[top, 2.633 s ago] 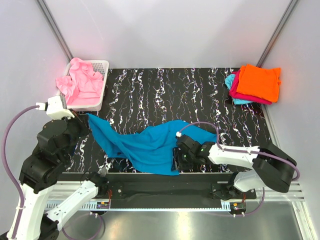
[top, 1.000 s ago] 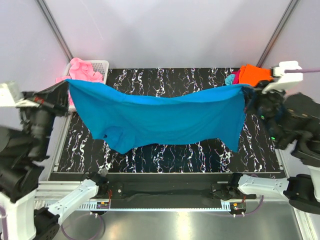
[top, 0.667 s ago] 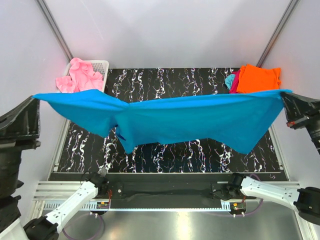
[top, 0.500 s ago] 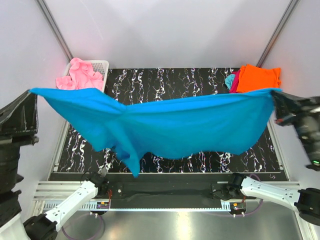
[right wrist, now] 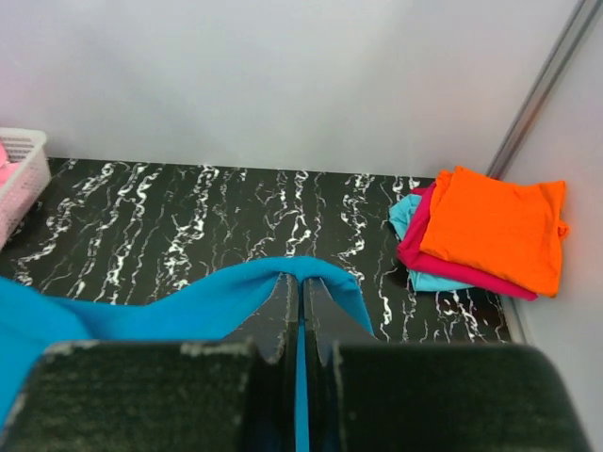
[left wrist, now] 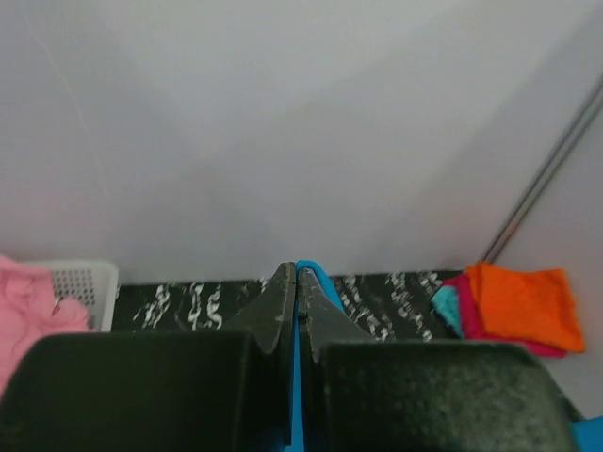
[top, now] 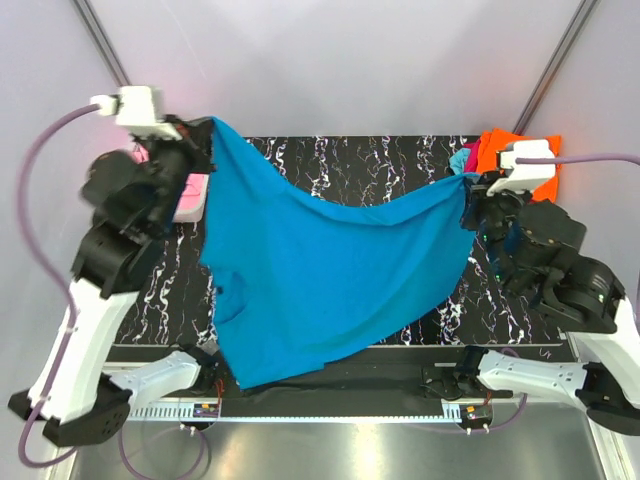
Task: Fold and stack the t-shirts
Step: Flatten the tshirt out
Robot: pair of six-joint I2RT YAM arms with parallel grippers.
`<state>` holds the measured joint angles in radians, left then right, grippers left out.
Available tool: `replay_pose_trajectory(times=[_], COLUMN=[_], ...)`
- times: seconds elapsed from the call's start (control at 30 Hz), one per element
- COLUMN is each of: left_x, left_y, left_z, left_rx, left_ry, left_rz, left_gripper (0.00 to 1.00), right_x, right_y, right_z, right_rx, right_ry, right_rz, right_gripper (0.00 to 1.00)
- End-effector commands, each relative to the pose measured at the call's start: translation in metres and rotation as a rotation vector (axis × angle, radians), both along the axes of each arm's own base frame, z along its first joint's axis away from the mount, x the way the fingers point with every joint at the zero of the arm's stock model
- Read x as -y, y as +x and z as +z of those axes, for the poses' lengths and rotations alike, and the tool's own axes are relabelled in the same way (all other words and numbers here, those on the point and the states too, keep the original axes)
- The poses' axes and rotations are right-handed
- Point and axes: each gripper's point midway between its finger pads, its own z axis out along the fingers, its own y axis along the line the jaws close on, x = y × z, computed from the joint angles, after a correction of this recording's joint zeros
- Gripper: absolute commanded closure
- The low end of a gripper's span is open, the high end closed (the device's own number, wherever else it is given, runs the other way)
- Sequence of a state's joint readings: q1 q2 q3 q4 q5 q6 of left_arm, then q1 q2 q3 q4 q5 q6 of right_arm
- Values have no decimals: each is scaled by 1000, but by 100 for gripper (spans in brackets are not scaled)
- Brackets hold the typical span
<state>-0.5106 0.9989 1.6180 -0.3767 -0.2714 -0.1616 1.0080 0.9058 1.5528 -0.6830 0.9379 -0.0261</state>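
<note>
1. The left gripper (left wrist: 298,282) is pinched fully shut on one corner of the teal shirt (top: 320,280); a sliver of blue shows between its fingers. It is raised high over the table, with the basket (left wrist: 83,281) beyond it and to the left.
2. The right gripper (right wrist: 300,292) is closed tight on another corner, at the far side of the table (top: 350,165) from the basket, beside the stack (right wrist: 490,226).
3. The shirt hangs in the air between the two grips. Its top edge sags in the middle, and its lower part drapes down to the near table edge, diagonally away from the basket.
4. Handling, as I judge it:
   - The shirt is light, limp cloth with no stiffness. It will sag, swing and fold onto itself wherever it is not under tension.
   - It is not fragile, but a thin corner pinch could slip under a sharp tug.
5. Corners and seams look like the best holds. Keeping two of them pulled apart keeps the edge straight.
6. Edges to mind:
   - The hanging hem lies over the near rail, where the arm bases sit, and could snag there.
   - The basket rim and the pink shirt (left wrist: 24,311) in it lie well below the left grip, farther back and to the left.
   - The stack lies close by the right grip.
7. Open room: the bare marbled table from the basket across to the stack looks wide enough to lay the shirt flat.
</note>
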Motion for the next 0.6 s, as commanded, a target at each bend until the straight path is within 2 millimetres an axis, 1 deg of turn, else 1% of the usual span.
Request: replay_pose_trajectory(times=[0.0, 0.03, 0.07, 0.1, 0.13, 0.17, 0.23, 0.27, 0.3, 0.33, 0.37, 0.4, 0.43, 0.47, 0.53, 0.57], left_x=[-20, -21, -22, -22, -23, -24, -23, -24, -25, -26, -26, -27, -27, -28, -29, -31], left_y=[10, 11, 12, 12, 12, 11, 10, 8, 7, 7, 6, 5, 5, 3, 1, 1], left_z=[-8, -9, -10, -12, -13, -13, -16, -16, -17, -17, -17, -17, -19, -18, -18, -18], left_rx=[-42, -48, -55, -60, -61, -60, -65, -65, -66, -66, -68, -70, -73, -71, -72, -72], left_ry=[-11, -11, -6, -3, -3, -6, -2, -2, -1, -1, 2, 3, 5, 4, 6, 7], left_rz=[134, 143, 148, 152, 153, 153, 151, 151, 153, 153, 153, 153, 153, 153, 155, 160], left_gripper=[100, 100, 100, 100, 100, 100, 100, 100, 100, 100, 100, 100, 100, 100, 100, 100], right_x=[4, 1, -7, -11, -16, -27, -39, -56, -64, -72, -97, -93, -100, -119, -111, -118], right_y=[7, 9, 14, 18, 22, 30, 38, 45, 48, 52, 55, 68, 74, 81, 103, 112], right_z=[18, 19, 17, 25, 27, 28, 29, 30, 30, 29, 25, 22, 19, 12, 4, -3], right_rx=[38, 40, 38, 69, 81, 85, 84, 87, 83, 72, 33, -7, -33, -67, -107, -143], right_ry=[33, 14, -26, -55, -79, -102, -160, -179, -182, -176, -194, -125, -104, -91, -59, -53], right_rz=[-79, -78, -67, -63, -68, -65, -46, 5, 26, 60, 194, 200, 251, 347, 322, 361], right_gripper=[100, 100, 100, 100, 100, 100, 100, 100, 100, 100, 100, 100, 100, 100, 100, 100])
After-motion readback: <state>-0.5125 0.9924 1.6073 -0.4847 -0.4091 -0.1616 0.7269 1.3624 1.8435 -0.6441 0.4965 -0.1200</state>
